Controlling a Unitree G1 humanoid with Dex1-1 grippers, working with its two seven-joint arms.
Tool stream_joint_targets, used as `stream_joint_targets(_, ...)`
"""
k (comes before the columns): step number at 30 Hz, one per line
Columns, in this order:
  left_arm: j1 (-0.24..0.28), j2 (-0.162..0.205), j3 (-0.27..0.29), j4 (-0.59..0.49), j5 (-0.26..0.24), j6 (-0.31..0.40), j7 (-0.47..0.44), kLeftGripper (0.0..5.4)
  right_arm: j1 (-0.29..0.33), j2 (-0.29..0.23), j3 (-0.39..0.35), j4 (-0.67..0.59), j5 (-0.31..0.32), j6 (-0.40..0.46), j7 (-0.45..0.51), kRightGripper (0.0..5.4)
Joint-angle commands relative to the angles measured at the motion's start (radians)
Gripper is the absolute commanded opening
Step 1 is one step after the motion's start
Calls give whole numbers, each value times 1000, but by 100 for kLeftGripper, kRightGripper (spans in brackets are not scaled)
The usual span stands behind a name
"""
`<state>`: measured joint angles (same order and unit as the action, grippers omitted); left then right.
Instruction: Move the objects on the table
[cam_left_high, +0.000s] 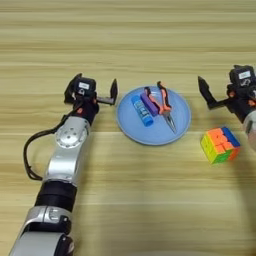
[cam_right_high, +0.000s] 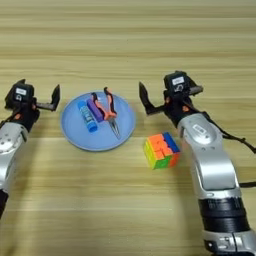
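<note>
**A:** Three things lay on the round light-blue plate, did they not?

**B:** They did; the blue-and-white glue-stick tube lay toward the plate's left side; the short purple bar lay just beside it on the right, seemingly touching it; the orange-handled needle-nose pliers lay right of the bar, handles toward the plate's far rim and tips toward its near right rim.

**A:** And the fourth thing?

**B:** The multicoloured puzzle cube sat on the bare wooden table, off the plate, near its near-right rim but apart from it; it stood turned so one corner faced the table's near edge.

**A:** Where was the plate itself?

**B:** About midway between the table's left and right sides, between the two arms.

**A:** What of the pincers?

**B:** The left gripper hung just left of the plate's left rim, its fingers spread wide and grasping nothing; one finger pointed toward the far edge, close to the rim; the right gripper hung right of the plate's right rim, beyond the cube toward the far edge, likewise released and empty.
</note>
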<state>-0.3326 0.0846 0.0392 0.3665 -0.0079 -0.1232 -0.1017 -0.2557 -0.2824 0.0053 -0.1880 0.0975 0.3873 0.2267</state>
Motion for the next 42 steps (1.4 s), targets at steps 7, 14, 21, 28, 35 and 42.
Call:
stream_joint_targets(7,-3,-6,12,4,-7,9,24,537,-51,-8,41,4,6,73,67,540)
stream_joint_targets(14,-8,-7,15,8,-7,10,22,537,-82,8,83,55,2,96,99,540)
stream_joint_targets(21,-4,-11,12,3,-6,11,22,537,-137,-4,124,133,-31,125,126,540)
stream_joint_targets(28,6,-15,11,-7,-3,13,23,537,-141,-3,188,195,-77,113,159,540)
stream_joint_targets(35,10,-15,12,-11,-2,14,25,537,-136,-13,279,255,-165,71,180,540)
stream_joint_targets(42,10,-16,11,-13,-1,15,26,537,-139,-3,307,304,-190,48,200,540)
